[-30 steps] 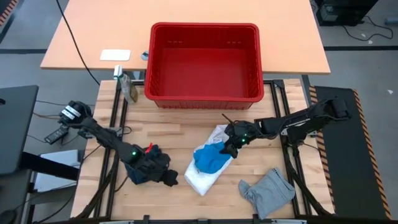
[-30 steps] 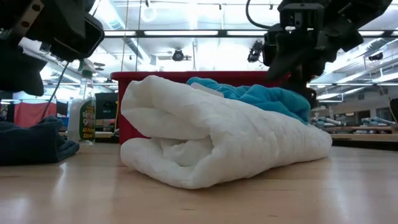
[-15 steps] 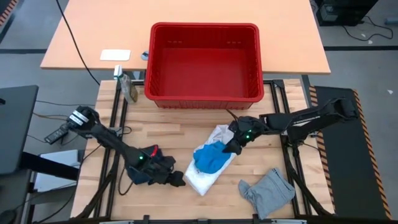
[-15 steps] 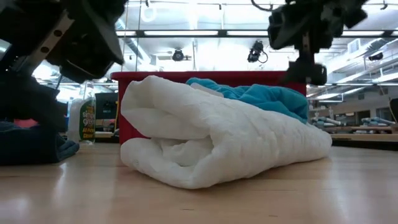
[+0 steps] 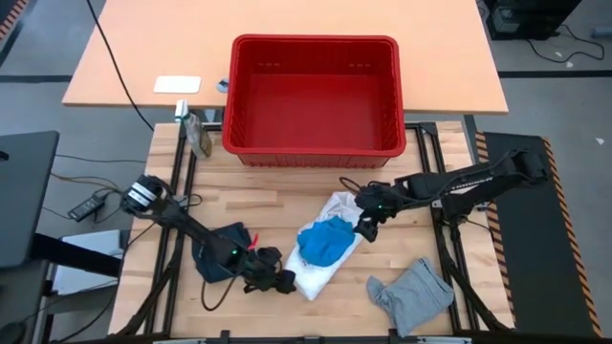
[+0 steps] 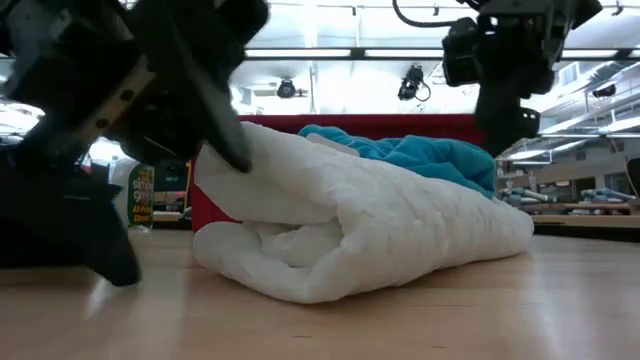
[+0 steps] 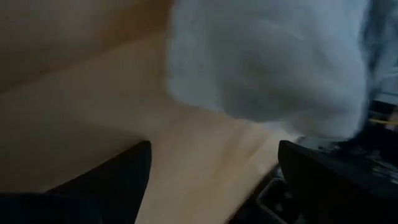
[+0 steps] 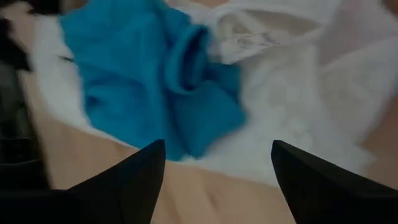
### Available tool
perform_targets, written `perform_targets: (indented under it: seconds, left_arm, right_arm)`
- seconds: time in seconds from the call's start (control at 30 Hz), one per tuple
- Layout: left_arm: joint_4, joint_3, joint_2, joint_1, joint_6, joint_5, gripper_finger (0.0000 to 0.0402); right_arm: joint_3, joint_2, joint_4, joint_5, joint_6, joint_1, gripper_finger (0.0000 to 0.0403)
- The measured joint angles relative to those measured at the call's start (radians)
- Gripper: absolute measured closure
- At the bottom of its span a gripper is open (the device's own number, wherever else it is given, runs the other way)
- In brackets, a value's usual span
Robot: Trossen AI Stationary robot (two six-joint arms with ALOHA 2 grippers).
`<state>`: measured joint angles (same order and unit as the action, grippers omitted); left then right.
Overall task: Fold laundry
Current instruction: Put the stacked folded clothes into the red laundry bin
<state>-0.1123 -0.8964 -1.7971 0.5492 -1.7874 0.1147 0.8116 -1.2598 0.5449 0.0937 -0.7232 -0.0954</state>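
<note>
While both arms work low over the wooden counter [image 5: 277, 205], the high view shows the left pincer [image 5: 279, 281] spread and empty at the near corner of the white cloth [image 5: 316, 272], which lies mid-counter with a blue cloth [image 5: 323, 242] bunched on top; the navy cloth [image 5: 215, 260] sits beside the left arm toward the left edge, the grey cloth [image 5: 413, 294] near the front right corner, and the red basket [image 5: 316, 96] beyond the far edge. From the low view, the white cloth is a thick roll, the left pincer dark just beside its end. Through the left wrist view, open fingers [image 7: 118, 180] frame the white fabric. By the right wrist view, the right pincer [image 8: 214, 186] hangs spread, gripping nothing, over the blue cloth. Folding well probably means clearing the blue piece off first, then pinching only the white cloth's top layer at a corner.
</note>
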Motion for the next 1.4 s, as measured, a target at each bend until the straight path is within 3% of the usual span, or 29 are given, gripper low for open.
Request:
perform_targets:
  seconds: [0.33, 0.57, 0.77, 1.07, 1.23, 1.4]
  left_arm:
    - [-0.055, -0.003, -0.004, -0.051, 0.055, 0.025, 0.0049]
    - [-0.046, -0.003, -0.004, -0.105, 0.122, 0.041, 0.0050]
    - [-0.056, -0.003, -0.037, -0.137, 0.167, 0.048, 0.0077]
    - [-0.092, -0.004, -0.082, -0.161, 0.207, 0.039, 0.0165]
    - [-0.088, -0.004, -0.083, -0.165, 0.267, 0.057, 0.0214]
    - [-0.091, -0.004, -0.085, -0.166, 0.349, 0.108, 0.0235]
  right_arm:
    - [0.000, -0.047, -0.017, -0.153, 0.103, 0.011, 0.0045]
    - [0.000, -0.232, -0.203, -0.047, 0.124, 0.034, 0.0005]
    - [0.003, -0.368, -0.229, -0.039, 0.091, 0.033, 0.0009]
    - [0.003, -0.433, -0.351, 0.026, 0.020, 0.011, 0.0015]
    - [0.000, -0.439, -0.411, 0.076, -0.023, 0.005, 0.0046]
    - [0.000, -0.440, -0.418, 0.082, -0.038, -0.007, 0.0089]
